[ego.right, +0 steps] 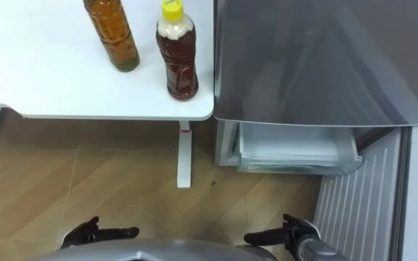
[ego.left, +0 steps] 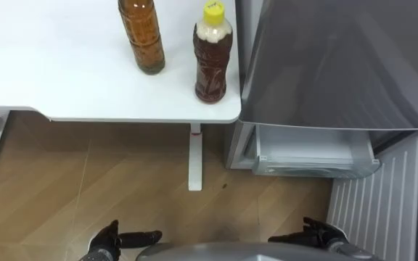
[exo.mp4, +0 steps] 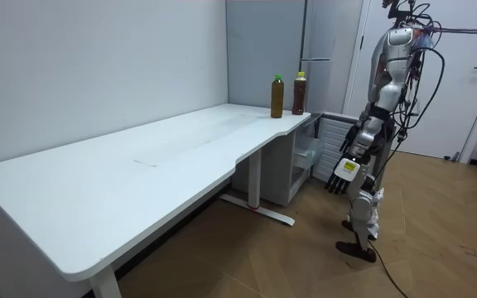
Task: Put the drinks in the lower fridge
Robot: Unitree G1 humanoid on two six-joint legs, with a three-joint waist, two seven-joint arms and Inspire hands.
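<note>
Head-camera and room views of the robot standing at the end of the counter (ego.left: 49,72), beside the fridge (ego.left: 325,58). Two drinks are seen upright on the counter in the upper middle of the left eye frame: an amber bottle (ego.left: 141,36), its top cut off by the frame edge, and to its right, near the counter's corner, a yellow-capped bottle (ego.left: 211,58) of dark liquid. The two are set apart, and neither is touched. The fridge's lower door (ego.left: 383,203) is shown swung open at the lower right, and a pale drawer (ego.left: 314,151) is exposed beneath the grey upper door. The left hand (ego.left: 118,238) is seen at the bottom left and the right hand (ego.left: 314,233) at the bottom right, both low over the wooden floor (ego.left: 122,188), with fingers loosely extended and nothing held. In the room view the same bottles are seen at the counter's far end, next to the fridge.
</note>
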